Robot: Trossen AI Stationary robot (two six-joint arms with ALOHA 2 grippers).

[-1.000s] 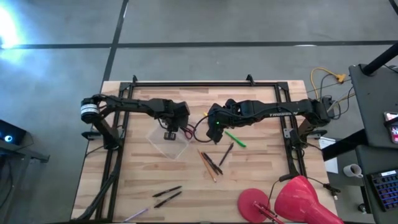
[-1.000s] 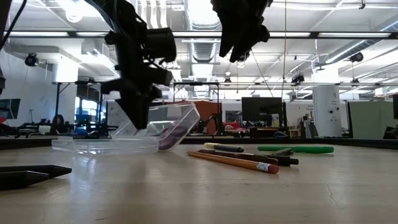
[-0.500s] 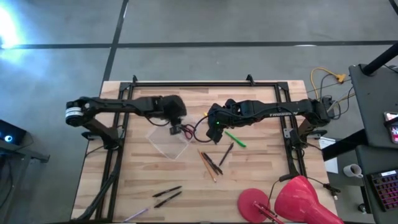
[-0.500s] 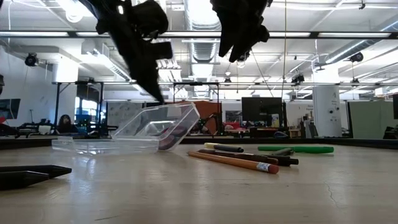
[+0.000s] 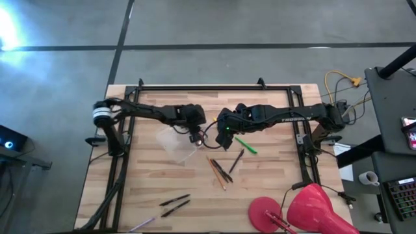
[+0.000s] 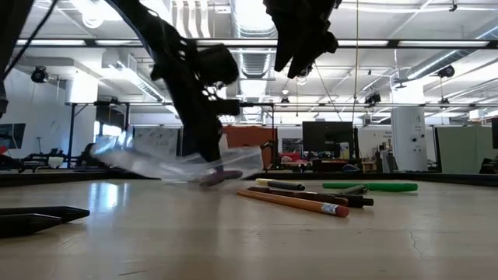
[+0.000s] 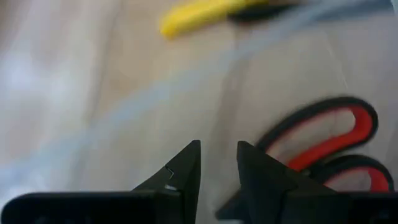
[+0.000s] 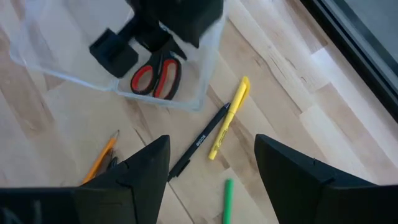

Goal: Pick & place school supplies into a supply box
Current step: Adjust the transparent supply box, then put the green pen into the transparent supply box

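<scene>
The clear supply box (image 5: 174,144) lies left of the table's middle, with red-handled scissors (image 8: 155,74) inside it. My left gripper (image 5: 195,132) slants down over the box; in its wrist view the fingers (image 7: 217,165) stand a little apart, with the scissors (image 7: 329,146) just beyond them. My right gripper (image 5: 225,139) hangs open above a yellow pen (image 8: 229,115) and a black pen (image 8: 202,140). A green pen (image 5: 246,145), an orange pencil (image 6: 292,202) and more pens lie on the wood to the box's right. My left gripper comes slanting down from the table's left side, with its fingers low at the box's rim (image 6: 198,159). Nothing shows between the two fingers. The box looks smeared in the low view, and I cannot tell whether the fingers touch it.
Two black pens (image 5: 174,203) lie near the front edge, left of centre. A big red and pink round object (image 5: 299,209) sits at the front right corner. A black metal frame (image 5: 214,88) borders the far edge and both sides.
My left gripper drew back toward the table's left edge and up. It then swung toward the right and down to the box, rolling as it went. The box has shifted and now looks smeared, with its raised part lower than before.
</scene>
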